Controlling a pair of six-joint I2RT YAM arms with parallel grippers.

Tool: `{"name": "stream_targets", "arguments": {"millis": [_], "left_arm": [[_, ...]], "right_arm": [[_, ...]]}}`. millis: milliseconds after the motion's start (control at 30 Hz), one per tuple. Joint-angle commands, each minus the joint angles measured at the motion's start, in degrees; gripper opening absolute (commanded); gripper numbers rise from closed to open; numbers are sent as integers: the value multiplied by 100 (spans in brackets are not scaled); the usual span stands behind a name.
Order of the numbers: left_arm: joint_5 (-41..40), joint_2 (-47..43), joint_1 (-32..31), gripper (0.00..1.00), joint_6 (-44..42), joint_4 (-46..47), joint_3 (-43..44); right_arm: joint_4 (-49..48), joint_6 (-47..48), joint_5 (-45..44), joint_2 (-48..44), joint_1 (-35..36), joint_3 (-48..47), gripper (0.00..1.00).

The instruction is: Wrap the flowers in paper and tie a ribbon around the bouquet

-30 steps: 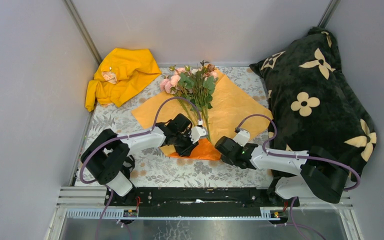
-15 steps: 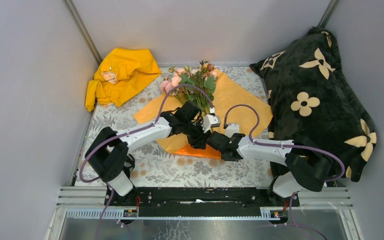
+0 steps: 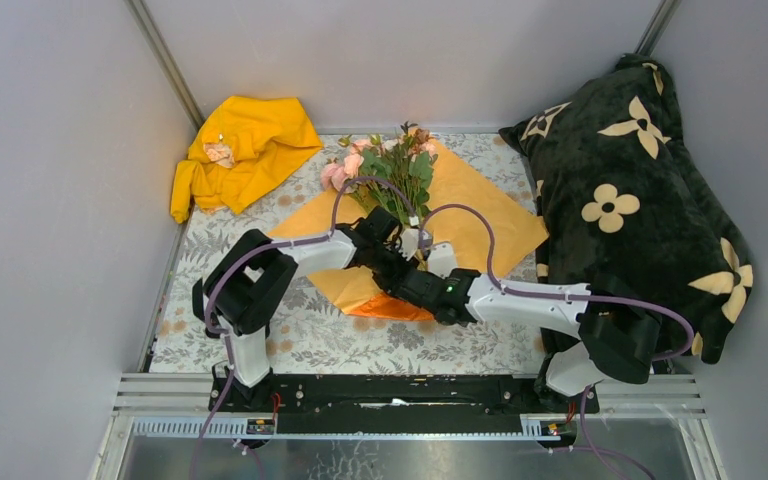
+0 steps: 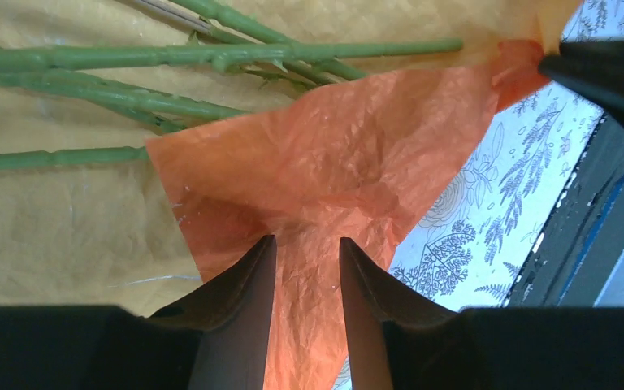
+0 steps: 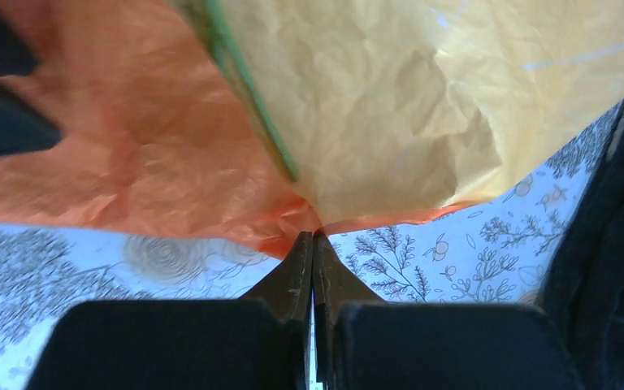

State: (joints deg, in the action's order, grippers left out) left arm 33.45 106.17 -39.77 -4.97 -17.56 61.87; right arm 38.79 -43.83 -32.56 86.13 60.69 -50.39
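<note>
- Right gripper point(image 5: 313, 244): jaws fully closed, tip to tip. The near edge of the paper point(image 5: 374, 106) gathers into a pucker exactly at the tips, so the sheet is pinched there.
- Left gripper point(image 4: 307, 260): jaws parted by a narrow gap. A folded, deeper-orange flap of the paper runs through the gap. The thin sheet is not clamped, and I cannot tell whether either finger touches it.
- Both grippers sit close together at the near corner of the sheet. The right gripper's dark body shows at the upper right of the left wrist view, where the flap's corner is drawn up to it.
- Paper: spread as a creased diamond at the middle of the table. Its near corner is turned back over the sheet, and the folded part reads darker orange than the pale yellow-orange surface under it.
- Flowers point(image 3: 390, 165): lying on the paper, pink heads and leaves at the far corner. The stems point(image 4: 130, 57) run toward the arms, and their cut ends stop just beside the folded flap. One stem crosses the right wrist view, blurred.
- Tablecloth point(image 3: 290, 335): printed floral pattern, under the paper and showing all round it.
- Yellow garment point(image 3: 245, 150): crumpled in the far-left corner, well apart from the paper.
- Black pillow point(image 3: 630, 200): cream flower shapes, along the right side, just beside the paper's right corner.
</note>
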Motion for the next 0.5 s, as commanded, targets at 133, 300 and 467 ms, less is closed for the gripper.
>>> {"name": "stream_targets", "arguments": {"millis": [133,300,467], "left_arm": [[223,530,350,41,191,136,-82],[257,689,377,41,191,119,-46],[282,685,457,41,191,125,-74]], "right_arm": [[189,1514,-936,418,976,-914,0],[334,2379,-1383,1162,1485,-1427,0],[99,3232,-1500,1617,1854,-1706,0]]}}
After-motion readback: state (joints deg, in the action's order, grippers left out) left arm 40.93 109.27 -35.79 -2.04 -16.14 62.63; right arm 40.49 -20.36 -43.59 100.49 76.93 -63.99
